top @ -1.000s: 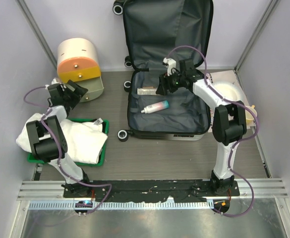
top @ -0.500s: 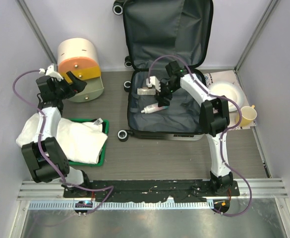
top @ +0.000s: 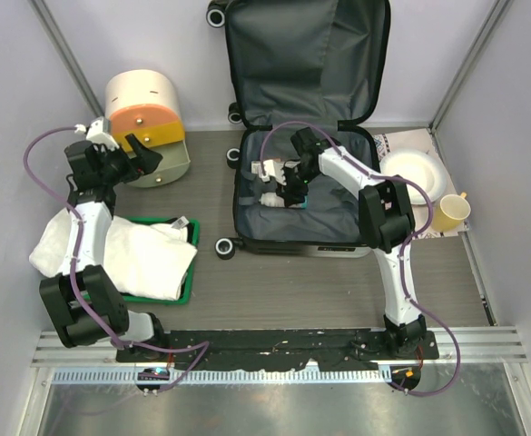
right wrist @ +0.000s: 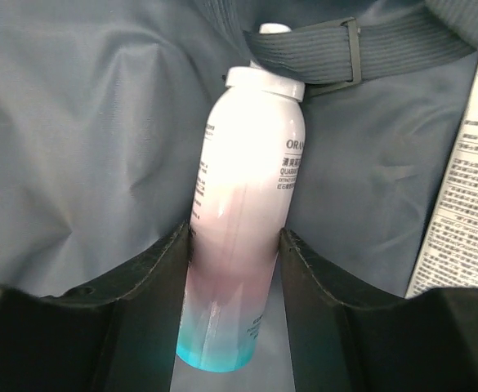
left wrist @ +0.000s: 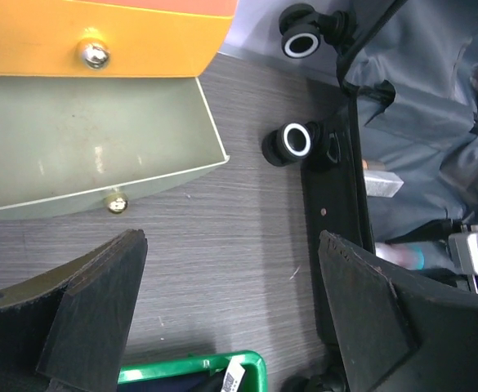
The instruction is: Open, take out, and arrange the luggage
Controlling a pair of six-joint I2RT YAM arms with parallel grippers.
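On the spray bottle (right wrist: 243, 237), at 1 o'clock on its body, you get "ORAN", cut off by the curve. Under it are smaller lines, the 2nd starting "QUAR"; the rest is too fine to read. At 3 o'clock in the right wrist view, a white box (right wrist: 467, 188) carries dense small print, not legible. In the left wrist view at 6 o'clock, a white tag (left wrist: 233, 377) has dark marks, unreadable.

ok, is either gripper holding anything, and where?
Right gripper pinches the white-to-teal plastic bottle across its lower body, near the teal end. Left gripper open, empty.
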